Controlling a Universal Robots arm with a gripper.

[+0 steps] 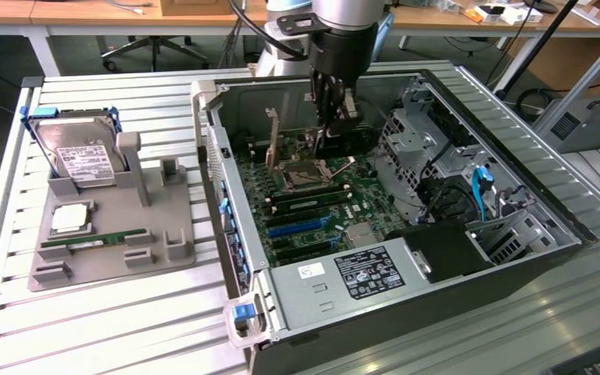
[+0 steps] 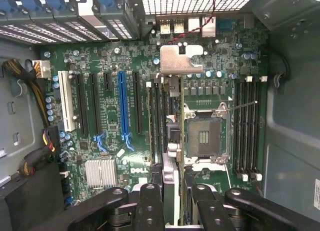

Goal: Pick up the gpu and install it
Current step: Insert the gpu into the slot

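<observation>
We read this as the install step, with pickup already done. The black multi-finger gripper (image 1: 333, 117) on the grey arm hangs inside the open black tower computer case (image 1: 550, 226), upper centre of the exterior frame, above the green motherboard (image 1: 326, 207).

Gripper state: clenched on the gpu (image 2: 170, 136) — a thin flat card seen edge-on in the wrist frame, running up the centre from between the black fingers (image 2: 150, 206), its silver metal bracket (image 2: 180, 58) at the far end. The card is held clear of the board; we judge it not yet seated.

The long blue expansion slot (image 2: 122, 103) and its black neighbours lie left of centre in the wrist frame, apart from the card's edge. The open silver CPU socket (image 2: 204, 136) sits just right of the card.

Our judgement: the card's edge must be lined up over a slot and kept square while lowered — a tilt would jam it.

On the slatted table at exterior left, a silver hard drive with white label (image 1: 81, 160) stands on a grey fixture (image 1: 165, 226).
</observation>
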